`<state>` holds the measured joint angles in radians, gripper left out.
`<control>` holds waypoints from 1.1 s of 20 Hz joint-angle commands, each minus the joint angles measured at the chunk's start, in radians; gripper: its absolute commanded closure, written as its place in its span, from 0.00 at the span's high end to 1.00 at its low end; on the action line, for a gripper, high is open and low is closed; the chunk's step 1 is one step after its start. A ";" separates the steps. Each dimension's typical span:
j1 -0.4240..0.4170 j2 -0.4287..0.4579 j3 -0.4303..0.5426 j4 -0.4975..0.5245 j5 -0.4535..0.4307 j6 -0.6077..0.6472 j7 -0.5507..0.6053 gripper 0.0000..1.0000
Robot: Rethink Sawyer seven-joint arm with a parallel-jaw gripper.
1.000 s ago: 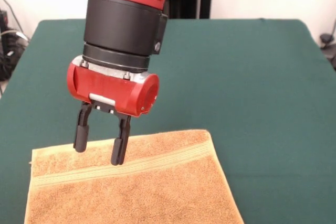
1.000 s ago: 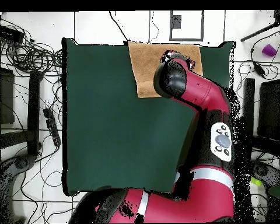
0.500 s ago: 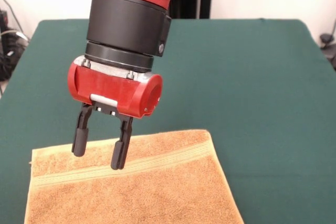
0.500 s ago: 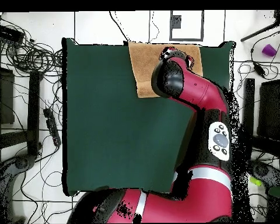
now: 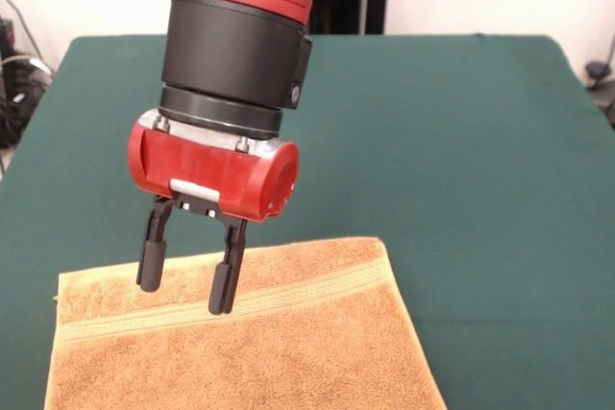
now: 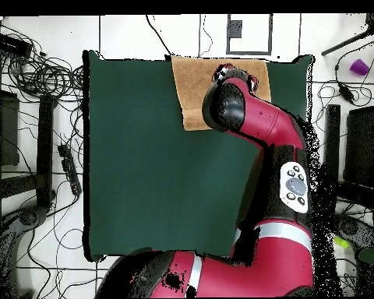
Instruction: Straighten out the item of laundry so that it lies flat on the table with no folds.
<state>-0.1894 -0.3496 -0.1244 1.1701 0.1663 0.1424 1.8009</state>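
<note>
The large rectangular bench (image 5: 461,141) covered in plain dark green cloth fills most of the front view. At its lower left lies the small orange-tan terry-cloth towel (image 5: 288,352), running off the bottom edge of the frame. In the overhead view the same towel (image 6: 194,93) sits at the top centre of the bench (image 6: 143,156), against its upper edge and partly under the red and black arm (image 6: 260,132).

Over the last second the arm (image 5: 240,36) has drifted slightly right and lower in the front view. Its black two-fingered claw (image 5: 185,280) has moved with it, so the tips now hang over the towel's upper strip, near the flat woven band (image 5: 317,285). The claw is released, jaws apart and grasping nothing; the tips are clear of the cloth.

The visible part of the towel looks flat and unfolded, so the task seems nearly or wholly done.

The room around the bench has a pale tiled floor strewn with dark cables (image 6: 42,74), and a small purple object (image 6: 358,67) sits at the upper right.
</note>
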 commanded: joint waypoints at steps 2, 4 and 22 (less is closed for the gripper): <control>-0.025 0.113 0.183 0.094 -0.064 0.045 0.059 1.00; -0.015 0.148 0.167 0.058 -0.078 0.033 0.064 1.00; -0.003 0.129 0.139 0.070 -0.104 -0.011 0.129 1.00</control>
<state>-0.2145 -0.2059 -0.0945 1.1513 0.0821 0.1422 1.8009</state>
